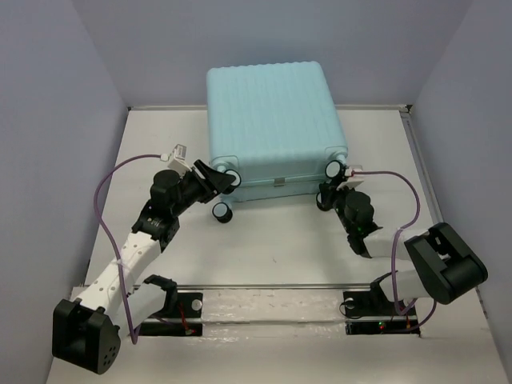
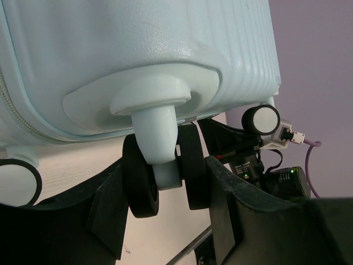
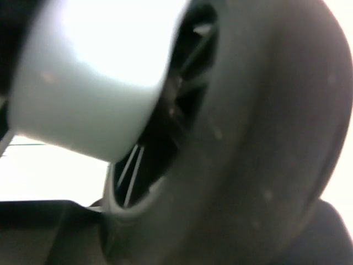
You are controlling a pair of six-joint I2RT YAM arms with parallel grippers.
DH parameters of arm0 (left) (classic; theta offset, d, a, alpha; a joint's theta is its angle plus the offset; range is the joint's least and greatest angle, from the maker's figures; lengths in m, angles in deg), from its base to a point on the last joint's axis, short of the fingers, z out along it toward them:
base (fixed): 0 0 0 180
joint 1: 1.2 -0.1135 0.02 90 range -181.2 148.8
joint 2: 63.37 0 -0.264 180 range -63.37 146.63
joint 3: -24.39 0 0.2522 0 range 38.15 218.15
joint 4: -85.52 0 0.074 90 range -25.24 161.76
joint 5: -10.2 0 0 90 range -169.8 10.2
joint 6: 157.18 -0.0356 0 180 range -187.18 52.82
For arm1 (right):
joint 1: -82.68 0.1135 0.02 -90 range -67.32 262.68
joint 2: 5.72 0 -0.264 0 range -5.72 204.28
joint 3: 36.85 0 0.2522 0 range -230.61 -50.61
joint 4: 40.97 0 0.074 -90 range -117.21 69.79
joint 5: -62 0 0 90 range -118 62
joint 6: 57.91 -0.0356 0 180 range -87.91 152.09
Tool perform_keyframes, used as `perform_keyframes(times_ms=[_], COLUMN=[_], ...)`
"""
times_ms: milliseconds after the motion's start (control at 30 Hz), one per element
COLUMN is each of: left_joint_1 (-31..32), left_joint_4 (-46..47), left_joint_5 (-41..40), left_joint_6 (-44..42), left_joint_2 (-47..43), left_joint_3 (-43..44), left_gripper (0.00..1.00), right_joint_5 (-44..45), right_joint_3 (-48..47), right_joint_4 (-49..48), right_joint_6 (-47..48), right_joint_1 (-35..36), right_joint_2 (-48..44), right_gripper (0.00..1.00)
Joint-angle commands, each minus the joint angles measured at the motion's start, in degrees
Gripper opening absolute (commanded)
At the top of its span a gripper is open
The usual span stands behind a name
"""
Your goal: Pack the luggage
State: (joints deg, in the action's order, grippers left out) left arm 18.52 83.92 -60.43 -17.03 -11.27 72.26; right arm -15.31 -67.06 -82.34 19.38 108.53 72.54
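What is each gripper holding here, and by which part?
Left gripper clamps the luggage by a left-side spinner wheel. Right gripper is at a right-side wheel; whether it grips cannot be told.

luggage (image 1: 268, 120): pale mint-blue, ribbed shell
wheel (image 2: 140, 182): black tyres, mint stem
far wheel hub (image 2: 266, 120): white
tabletop (image 1: 264, 248): white
my left claw (image 1: 222, 181), my right claw (image 1: 327, 190): black
cables (image 1: 108, 180): purple
walls (image 1: 48, 120): pale lilac-grey
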Motion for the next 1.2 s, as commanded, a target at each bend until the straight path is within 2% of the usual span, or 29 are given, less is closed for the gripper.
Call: perform_keyframes(times_ms=[0, 167, 267, 400, 500, 533, 700, 767, 1033, 1167], left_joint_1=[0.40, 0.49, 0.93, 1.98, 3.12, 3.73, 6.99, 8.39, 9.72, 10.07], left_joint_4=[15.00, 15.08, 15.96, 17.54, 19.21, 20.08, 24.57, 25.19, 26.42, 28.35], left_joint_5=[6.90, 6.99, 6.99, 7.17, 6.64, 6.55, 6.38, 6.46, 6.82, 7.69], left_joint_6=[-2.34, -2.08, -1.55, -0.93, -0.41, 0.55, 2.41, 2.93, 4.86, 7.24], left_joint_2=[-5.43, -5.34, -4.72, -3.41, -2.53, -2.00, 1.60, 3.01, 2.48, 1.87], left_joint_3=[1.75, 1.75, 1.66, 2.10, 2.72, 2.72, 5.00, 6.41, 7.46, 8.17], left_gripper=[0.06, 0.06, 0.06, 0.06, 0.06, 0.06, 0.06, 0.06, 0.06, 0.06], right_joint_5=[1.99, -0.55, -3.89, -4.52, -3.03, -1.19, 3.74, 4.19, -4.87, -11.28], right_joint_3=[-5.97, -3.60, -1.14, 0.54, -0.07, -0.77, -11.13, -18.16, -28.80, -34.00], right_joint_4=[-9.72, -11.92, -14.56, -18.60, -21.33, -22.03, -22.48, -20.55, -20.89, -26.42], right_joint_6=[5.15, 2.70, -3.43, -6.35, -8.03, -8.29, -7.42, -6.37, -12.86, -18.30], right_joint_1=[-0.27, -0.27, 0.25, 4.64, 11.22, 16.38, 32.93, 38.54, 40.78, 41.57], right_joint_2=[-0.39, -1.00, -0.31, 2.68, 6.63, 7.86, 18.67, 24.47, 32.83, 37.66], right_gripper=[0.09, 0.07, 0.07, 0.07, 0.07, 0.07, 0.07, 0.07, 0.07, 0.07])
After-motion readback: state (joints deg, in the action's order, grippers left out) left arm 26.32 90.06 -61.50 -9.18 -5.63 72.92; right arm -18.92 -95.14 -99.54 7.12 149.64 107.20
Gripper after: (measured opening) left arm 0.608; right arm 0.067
